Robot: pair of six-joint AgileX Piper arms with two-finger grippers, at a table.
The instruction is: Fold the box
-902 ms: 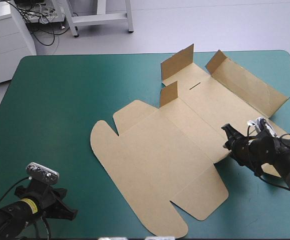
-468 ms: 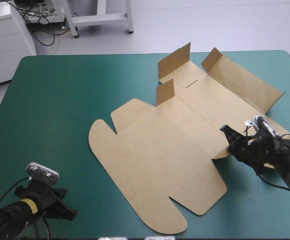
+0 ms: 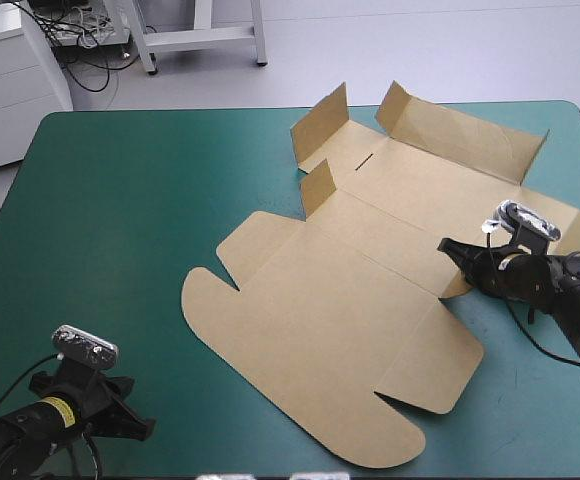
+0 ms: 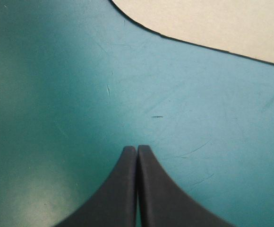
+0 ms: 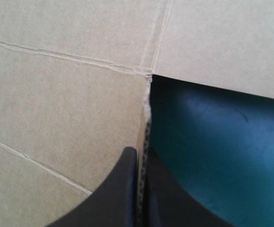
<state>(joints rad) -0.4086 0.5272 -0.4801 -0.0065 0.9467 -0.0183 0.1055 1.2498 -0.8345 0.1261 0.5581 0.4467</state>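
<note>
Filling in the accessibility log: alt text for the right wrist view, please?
The right hand is shut on a cut edge of the brown box, the board pinched between its black fingers. Creased panels spread ahead of the hand; beside it, the teal-green cover shows in a notch.

Teal-green table (image 3: 110, 220). Brown box (image 3: 330, 320) lies opened out, mostly flat, centre toward 2 o'clock; small flaps (image 3: 322, 120) raised at 1 o'clock.
</note>
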